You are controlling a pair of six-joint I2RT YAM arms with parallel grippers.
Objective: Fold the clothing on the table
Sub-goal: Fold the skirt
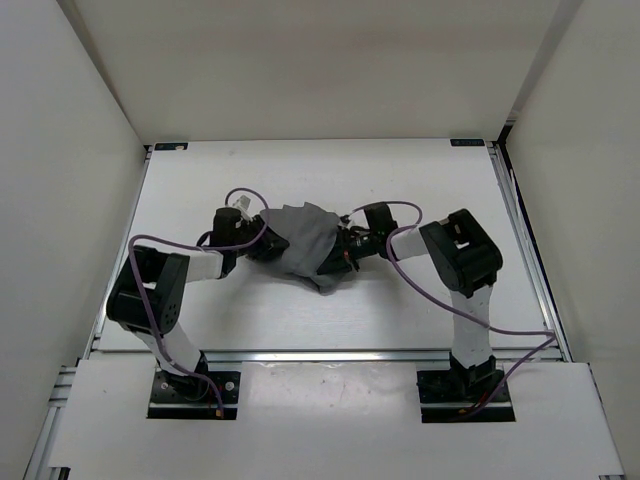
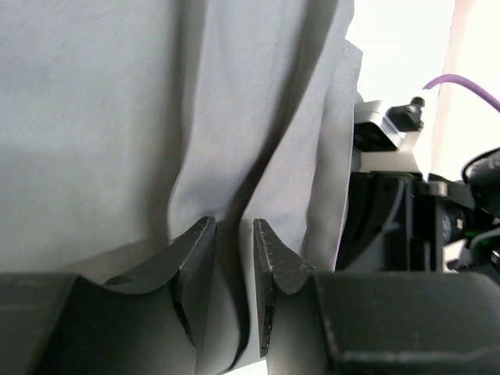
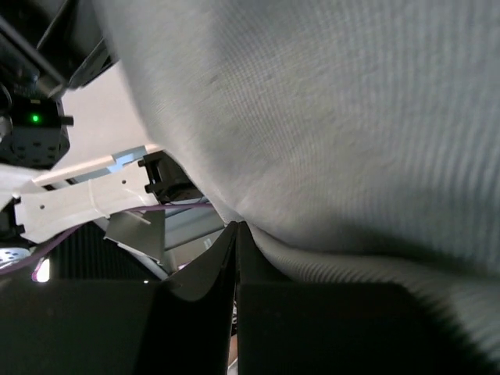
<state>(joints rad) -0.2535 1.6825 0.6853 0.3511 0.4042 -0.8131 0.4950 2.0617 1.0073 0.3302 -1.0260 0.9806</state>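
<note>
The grey clothing (image 1: 303,243) is bunched in a heap at the middle of the table (image 1: 400,180), hanging between both grippers. My left gripper (image 1: 268,241) is at its left side. In the left wrist view the jaws of that gripper (image 2: 233,228) stand a little apart. A loose fold of the clothing (image 2: 156,117) runs down through the gap. My right gripper (image 1: 343,251) is at the heap's right side. In the right wrist view this gripper (image 3: 235,226) has its fingers pressed together on the cloth's lower edge, and the clothing (image 3: 336,109) drapes over it.
White walls (image 1: 70,150) close in the table on three sides, and a metal rail (image 1: 330,354) runs along the near edge. Purple cables (image 1: 440,295) loop off both arms. The two wrists sit close together, with the right arm's body (image 2: 391,203) just beyond the left fingers.
</note>
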